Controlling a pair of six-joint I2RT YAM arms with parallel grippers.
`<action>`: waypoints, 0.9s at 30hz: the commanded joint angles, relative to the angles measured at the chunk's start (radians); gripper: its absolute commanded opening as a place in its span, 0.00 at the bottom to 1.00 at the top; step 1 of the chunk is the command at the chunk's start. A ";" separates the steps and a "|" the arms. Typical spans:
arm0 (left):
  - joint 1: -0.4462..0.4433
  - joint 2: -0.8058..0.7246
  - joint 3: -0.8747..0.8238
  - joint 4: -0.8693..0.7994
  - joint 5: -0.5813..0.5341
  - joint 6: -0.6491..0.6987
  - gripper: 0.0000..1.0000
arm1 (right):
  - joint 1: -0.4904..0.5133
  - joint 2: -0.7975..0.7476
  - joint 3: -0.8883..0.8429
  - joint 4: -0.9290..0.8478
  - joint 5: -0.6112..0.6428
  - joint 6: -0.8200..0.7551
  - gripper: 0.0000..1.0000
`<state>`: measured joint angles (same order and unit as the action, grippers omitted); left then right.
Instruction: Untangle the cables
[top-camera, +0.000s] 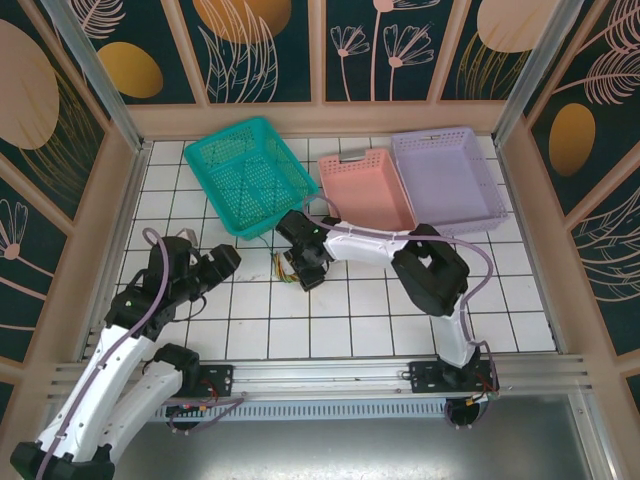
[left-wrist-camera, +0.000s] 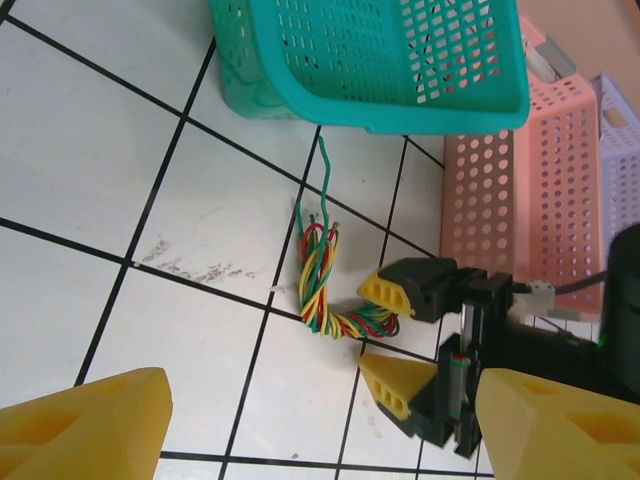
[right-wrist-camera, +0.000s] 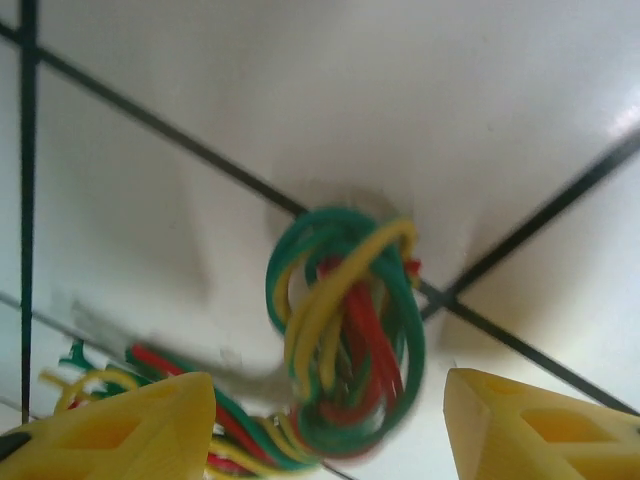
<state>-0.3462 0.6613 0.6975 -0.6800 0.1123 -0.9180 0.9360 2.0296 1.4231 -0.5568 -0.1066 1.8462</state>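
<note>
The cables (left-wrist-camera: 322, 283) are a twisted bundle of yellow, green and red wires lying on the white tiles just in front of the teal basket (left-wrist-camera: 380, 60); one green end strays toward the basket. My right gripper (left-wrist-camera: 392, 338) stands open at the bundle's right end, its upper fingertip (left-wrist-camera: 393, 292) touching the wires. In the right wrist view the looped end of the cables (right-wrist-camera: 345, 340) lies between the open right gripper (right-wrist-camera: 330, 440) fingers, ungrasped. My left gripper (left-wrist-camera: 320, 440) is open and empty, well short of the bundle. From above, the cables (top-camera: 284, 265) lie between the left gripper (top-camera: 230, 260) and right gripper (top-camera: 298, 272).
The teal basket (top-camera: 250, 175), a pink basket (top-camera: 365, 190) and a lilac basket (top-camera: 450, 180) line the back of the tiled table (top-camera: 350, 320). The teal basket's rim is just beyond the wires' far end. Wooden walls enclose the sides.
</note>
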 joint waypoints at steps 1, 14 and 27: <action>0.001 0.025 0.023 0.048 0.034 0.029 0.79 | -0.019 0.040 0.042 0.000 -0.027 0.062 0.59; 0.001 0.110 0.133 0.132 0.198 -0.175 0.82 | 0.025 -0.188 0.096 -0.041 0.306 -0.181 0.00; 0.001 0.301 0.269 0.274 0.191 -0.581 0.98 | 0.194 -0.332 0.120 0.242 0.785 -0.959 0.00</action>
<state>-0.3462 0.9413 0.9508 -0.4629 0.2913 -1.3762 1.1110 1.7042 1.5089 -0.3965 0.5354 1.1007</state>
